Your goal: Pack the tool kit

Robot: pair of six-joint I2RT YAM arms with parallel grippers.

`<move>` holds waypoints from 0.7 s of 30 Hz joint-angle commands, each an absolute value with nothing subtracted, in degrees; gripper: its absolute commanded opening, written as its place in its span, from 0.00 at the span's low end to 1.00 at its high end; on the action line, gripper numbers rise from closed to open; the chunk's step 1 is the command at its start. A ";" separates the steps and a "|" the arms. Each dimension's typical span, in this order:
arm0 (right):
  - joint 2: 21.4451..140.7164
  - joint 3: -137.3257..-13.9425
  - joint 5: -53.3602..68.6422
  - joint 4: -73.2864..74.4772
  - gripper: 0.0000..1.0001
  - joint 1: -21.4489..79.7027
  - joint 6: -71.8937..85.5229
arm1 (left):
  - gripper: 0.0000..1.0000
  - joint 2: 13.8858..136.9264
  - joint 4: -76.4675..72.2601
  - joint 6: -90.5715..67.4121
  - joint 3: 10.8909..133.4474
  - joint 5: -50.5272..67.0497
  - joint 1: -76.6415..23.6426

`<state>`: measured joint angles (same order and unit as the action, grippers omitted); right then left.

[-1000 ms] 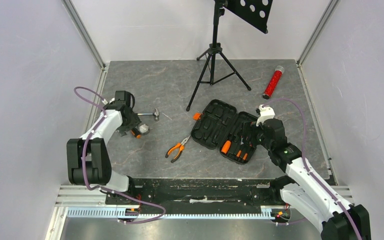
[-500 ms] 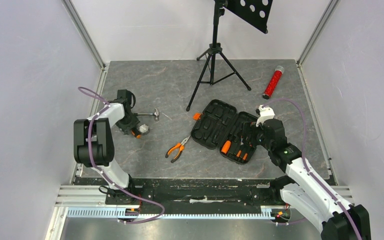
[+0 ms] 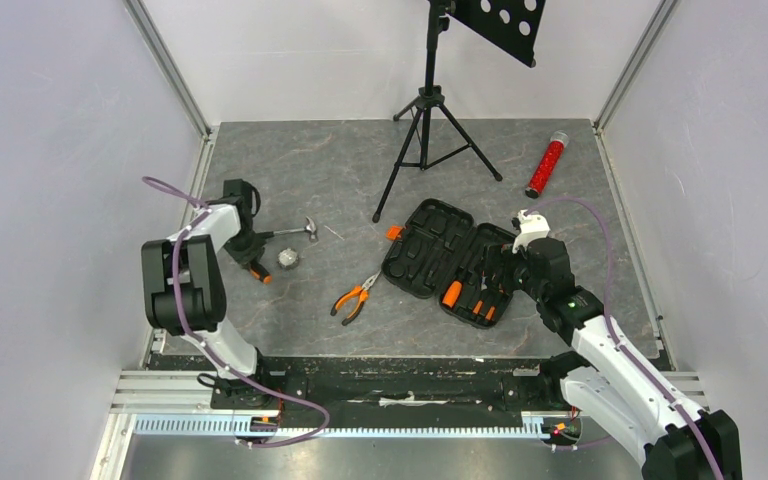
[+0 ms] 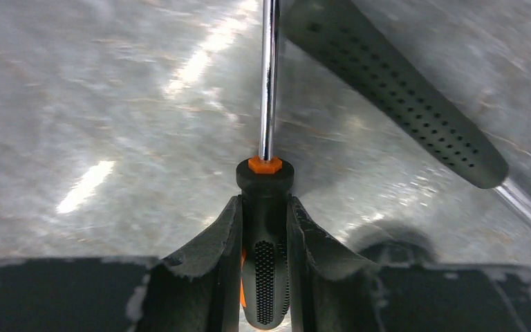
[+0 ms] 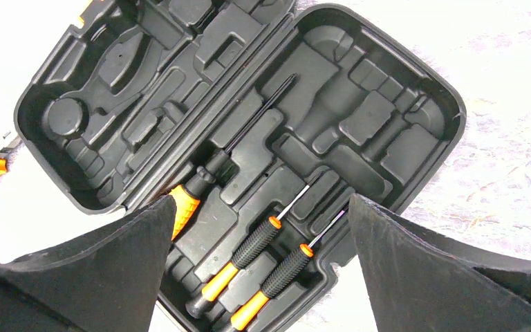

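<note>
Top view, near edge first. The pliers (image 3: 356, 296) lie loose on the tabletop (image 3: 300, 330), orange handles toward the near edge. They are near the left edge of the case (image 3: 430, 250) and well apart from both arms.

The case lies open and flat right of centre, both moulded halves facing up, with the orange latch (image 3: 393, 233) at its far left corner. The nearer half holds a large screwdriver (image 5: 187, 200) with an orange handle and two slim screwdrivers (image 5: 252, 249) with black-and-orange handles.

The right fingers (image 5: 128, 266) stand wide apart above that half and grip nothing. In the wrist view we see the stowed screwdrivers in the gap between them, the large one's handle partly hidden behind one finger.

At the left, the left fingers (image 4: 222, 238) are closed on the black handle of a fourth screwdriver (image 4: 264, 181). One finger presses each side just behind the orange collar, and the chrome shaft runs straight out ahead of the tips. We cannot tell whether it is lifted off the tabletop.

A small round grey object (image 3: 287, 258), which we cannot identify, lies just right of these fingers.

The hammer (image 3: 298, 231) lies just beyond. Its dotted black grip passes close beside the shaft, outside the fingers.

Farther back stand the tripod stand (image 3: 428, 130) and, at far right, the red tube (image 3: 546, 165), both apart from the case.
</note>
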<state>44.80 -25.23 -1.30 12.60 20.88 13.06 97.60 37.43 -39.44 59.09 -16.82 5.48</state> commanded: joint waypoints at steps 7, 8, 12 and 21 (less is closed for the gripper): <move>43.47 -24.97 -0.72 10.83 0.98 20.83 13.33 | 0.11 86.39 44.57 -36.56 61.44 -30.64 8.53; 43.34 -24.96 -0.65 10.81 0.98 20.81 13.42 | 0.11 85.75 45.05 -36.20 61.83 -31.33 8.53; 42.98 -24.96 -0.31 10.82 0.98 20.84 13.49 | 0.05 81.82 44.58 -33.34 62.67 -30.82 8.21; 43.21 -28.08 2.80 12.72 0.98 20.79 11.01 | 0.02 69.20 31.82 -15.53 58.81 -26.37 -6.87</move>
